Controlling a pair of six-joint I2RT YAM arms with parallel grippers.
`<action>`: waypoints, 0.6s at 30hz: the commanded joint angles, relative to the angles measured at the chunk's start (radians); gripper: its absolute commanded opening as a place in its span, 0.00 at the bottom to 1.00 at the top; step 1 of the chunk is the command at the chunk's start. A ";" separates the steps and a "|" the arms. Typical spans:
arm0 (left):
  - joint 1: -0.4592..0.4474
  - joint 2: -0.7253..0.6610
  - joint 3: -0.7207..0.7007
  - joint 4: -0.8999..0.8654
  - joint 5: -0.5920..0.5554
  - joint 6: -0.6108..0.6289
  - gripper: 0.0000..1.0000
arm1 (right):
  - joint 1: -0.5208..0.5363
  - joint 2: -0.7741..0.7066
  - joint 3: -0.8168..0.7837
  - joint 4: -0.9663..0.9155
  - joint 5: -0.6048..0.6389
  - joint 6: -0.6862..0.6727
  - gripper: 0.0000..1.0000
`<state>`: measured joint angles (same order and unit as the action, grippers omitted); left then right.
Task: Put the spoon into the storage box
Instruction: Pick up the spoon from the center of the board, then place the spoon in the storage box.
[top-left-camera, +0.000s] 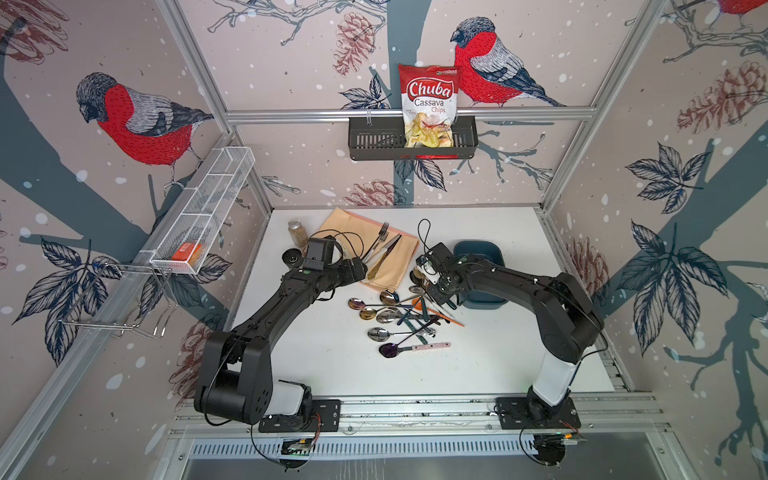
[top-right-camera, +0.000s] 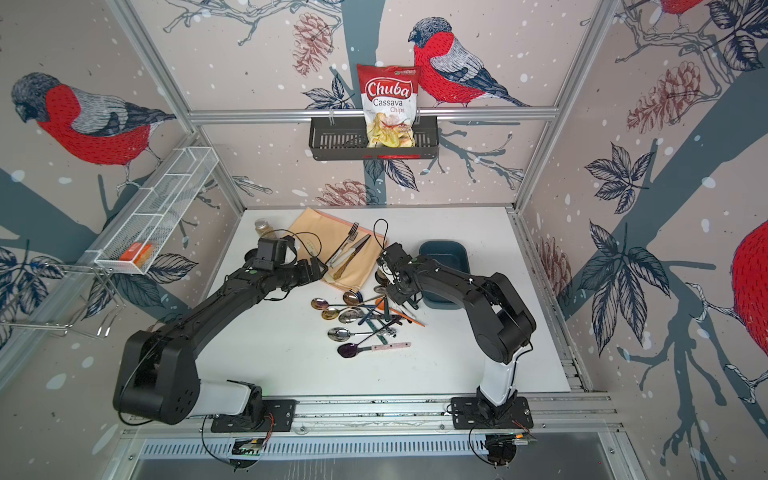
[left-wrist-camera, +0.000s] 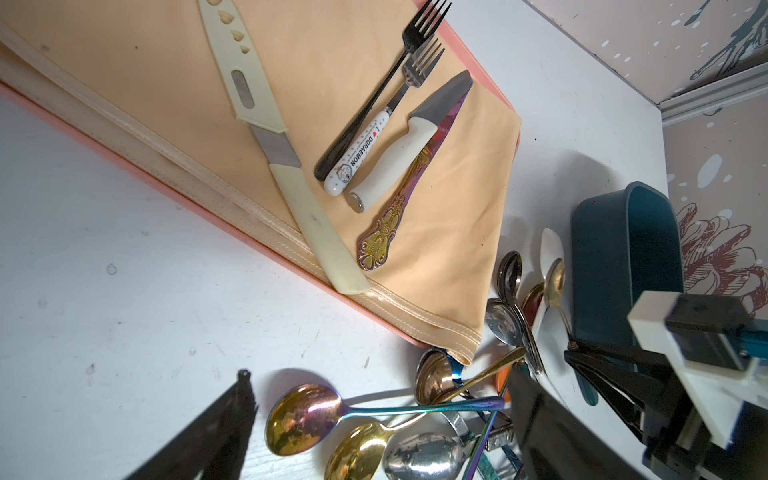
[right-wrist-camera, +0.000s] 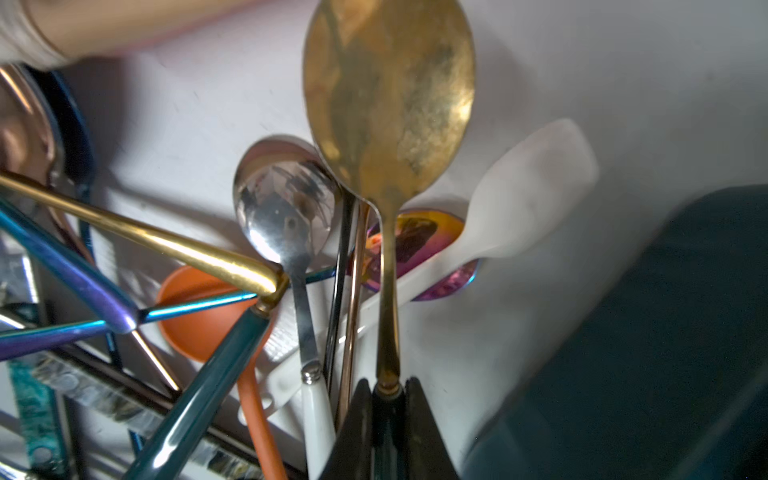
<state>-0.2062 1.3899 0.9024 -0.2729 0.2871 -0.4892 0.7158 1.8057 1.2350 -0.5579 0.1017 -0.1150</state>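
Right end effector (right-wrist-camera: 388, 388) is clamped on the dark handle of the tarnished gold metal spoon (right-wrist-camera: 388, 91), a grip I can see only in its wrist view. The spoon's bowl hangs over the heap of mixed spoons (right-wrist-camera: 286, 199), beside the dark teal plastic storage box (right-wrist-camera: 665, 332) on the white surface (top-left-camera: 519, 353). In both top views the bent right arm (top-left-camera: 519, 274) hides that grip. Left end effector (left-wrist-camera: 380, 374) has its jaws wide apart and empty.
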 joint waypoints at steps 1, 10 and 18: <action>0.002 -0.002 0.008 -0.004 -0.002 0.024 0.96 | 0.002 -0.018 0.025 -0.017 0.018 0.021 0.07; -0.008 -0.022 0.005 0.006 -0.035 0.059 0.96 | -0.064 -0.051 0.162 -0.132 0.000 0.098 0.06; -0.129 0.004 0.025 0.040 -0.119 0.130 0.96 | -0.174 -0.094 0.203 -0.223 -0.025 0.227 0.07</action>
<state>-0.3096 1.3872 0.9150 -0.2665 0.2146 -0.4015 0.5686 1.7298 1.4437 -0.7246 0.0898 0.0353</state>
